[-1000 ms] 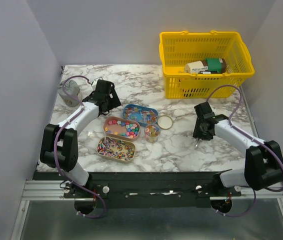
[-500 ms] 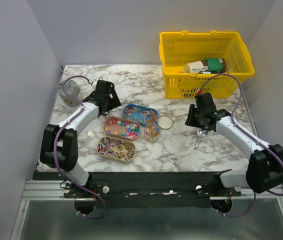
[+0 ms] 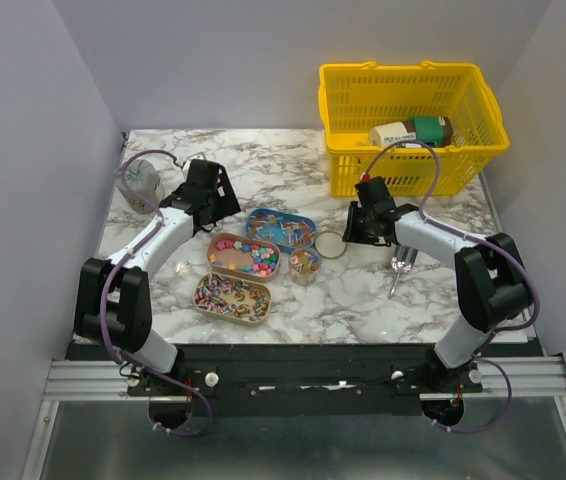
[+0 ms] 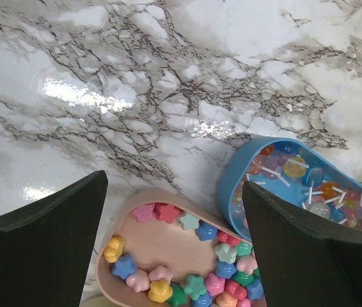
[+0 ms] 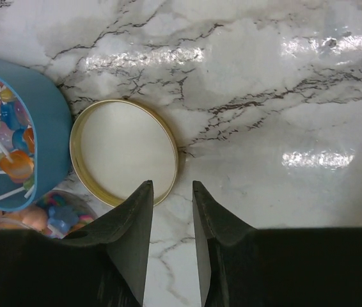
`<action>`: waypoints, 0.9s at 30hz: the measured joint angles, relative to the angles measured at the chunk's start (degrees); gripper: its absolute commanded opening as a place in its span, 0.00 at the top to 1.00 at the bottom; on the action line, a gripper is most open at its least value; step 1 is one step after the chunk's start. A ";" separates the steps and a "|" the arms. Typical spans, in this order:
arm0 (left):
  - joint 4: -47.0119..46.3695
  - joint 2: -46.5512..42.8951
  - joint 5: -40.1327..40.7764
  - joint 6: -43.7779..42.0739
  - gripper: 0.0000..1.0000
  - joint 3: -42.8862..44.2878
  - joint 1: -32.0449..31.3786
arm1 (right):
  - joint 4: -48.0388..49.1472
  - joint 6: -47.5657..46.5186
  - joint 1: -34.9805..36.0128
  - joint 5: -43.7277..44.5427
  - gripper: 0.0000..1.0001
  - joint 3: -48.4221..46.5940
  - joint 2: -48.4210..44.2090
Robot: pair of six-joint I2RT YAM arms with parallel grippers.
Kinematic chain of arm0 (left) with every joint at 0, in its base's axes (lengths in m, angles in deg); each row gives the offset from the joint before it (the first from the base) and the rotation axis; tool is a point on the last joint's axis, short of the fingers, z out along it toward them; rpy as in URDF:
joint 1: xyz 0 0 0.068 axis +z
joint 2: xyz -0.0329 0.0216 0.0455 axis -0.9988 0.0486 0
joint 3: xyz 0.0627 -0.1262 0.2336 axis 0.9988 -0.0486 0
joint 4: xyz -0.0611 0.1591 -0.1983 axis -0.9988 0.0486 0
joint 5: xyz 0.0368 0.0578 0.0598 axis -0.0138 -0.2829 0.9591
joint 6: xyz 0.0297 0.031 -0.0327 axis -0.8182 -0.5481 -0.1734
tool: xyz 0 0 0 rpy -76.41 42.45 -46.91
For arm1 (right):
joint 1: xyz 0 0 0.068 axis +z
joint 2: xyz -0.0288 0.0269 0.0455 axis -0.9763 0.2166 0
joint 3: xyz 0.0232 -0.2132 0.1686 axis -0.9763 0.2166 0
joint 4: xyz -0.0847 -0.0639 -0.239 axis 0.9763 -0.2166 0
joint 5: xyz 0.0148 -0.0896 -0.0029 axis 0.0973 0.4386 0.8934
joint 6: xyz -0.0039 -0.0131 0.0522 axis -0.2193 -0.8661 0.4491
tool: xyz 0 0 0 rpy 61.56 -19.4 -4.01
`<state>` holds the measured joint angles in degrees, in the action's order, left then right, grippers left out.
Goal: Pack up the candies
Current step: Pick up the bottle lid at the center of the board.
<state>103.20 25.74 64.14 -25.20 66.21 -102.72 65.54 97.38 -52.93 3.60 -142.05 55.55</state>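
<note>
Top external: marble surface (image 3: 263,165) carrying everything, yellow basket (image 3: 463,170) at far right with a few packaged items inside.

Left arm reaching in from the left. Left tool (image 4: 171,185) spread wide, empty, hanging over the far ends of pink tray (image 4: 168,240) and blue tray (image 4: 232,185), both showing between the fingers.

Right arm folded in toward centre. Right tool (image 5: 171,185) narrowed to a slim gap, pinching nothing. Tips right at the near-right rim of the lid (image 5: 123,150) — contact: cannot tell.

Three oval trays clustered mid-surface: blue farthest, pink just beside it on the near side, third tray (image 3: 197,298) nearest the arm bases.

Gold-rimmed lid lying flat on the surface, just right of blue tray.

Small clear jar (image 3: 304,268) uncapped, just near of the lid, right beside pink tray.

Silver scoop (image 3: 398,272) lying on the surface to the right of the lid, apart from right tool.

Candies (image 4: 194,281) — star shapes in pink tray, stick-type ones in blue tray, mixed-colour wrapped ones in third tray, a few in the jar.
</note>
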 measured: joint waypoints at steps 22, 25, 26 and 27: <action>5.22 -1.60 -0.15 -0.28 0.01 0.57 0.55 | 0.70 -1.05 1.38 3.41 0.99 -2.69 7.06; 7.39 -1.68 -1.38 0.22 0.01 1.49 1.73 | -0.39 -1.81 1.38 5.68 0.99 -1.49 3.56; 7.98 -1.86 -2.10 0.35 0.01 1.81 2.43 | -0.96 -2.19 1.38 6.45 0.99 -0.81 1.40; 8.44 -2.03 -2.75 0.46 0.01 2.08 2.84 | -1.31 -2.64 1.38 7.08 0.99 -0.15 -1.14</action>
<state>111.64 23.71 61.39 -24.74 68.29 -99.88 64.23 94.74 -51.56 10.69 -142.21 54.41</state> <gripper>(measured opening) 0.987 0.012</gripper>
